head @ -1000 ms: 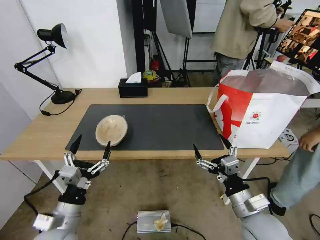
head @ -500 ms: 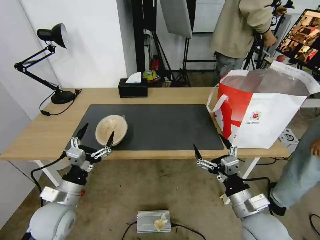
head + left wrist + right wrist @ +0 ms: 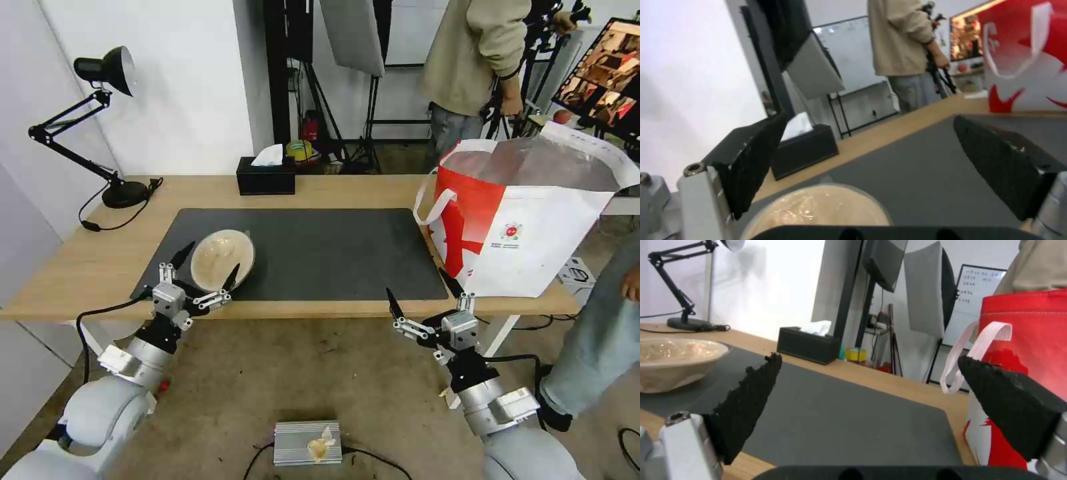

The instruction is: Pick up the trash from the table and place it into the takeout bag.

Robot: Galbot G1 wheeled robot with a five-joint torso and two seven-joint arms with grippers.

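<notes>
Counter (image 3: 80, 273) carries the grey mat (image 3: 320, 253); takeout bag (image 3: 533, 227) stands upright on its right end, mouth open. Left arm is stretched forward and low, left pincer (image 3: 205, 265) spread wide, empty, tips at the near rim of the tan shallow bowl (image 3: 222, 259) on the mat's left part. Right pincer (image 3: 423, 289) hangs wide open, empty, above the front edge by the bag. Left wrist view puts the bowl between the fingers (image 3: 751, 163); right wrist view shows it well off to the side.

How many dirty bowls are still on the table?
1. The tan shallow bowl sits on the dark grey rectangular mat, just ahead of the open left gripper. More could be hidden inside the white-and-red takeout bag.
</notes>
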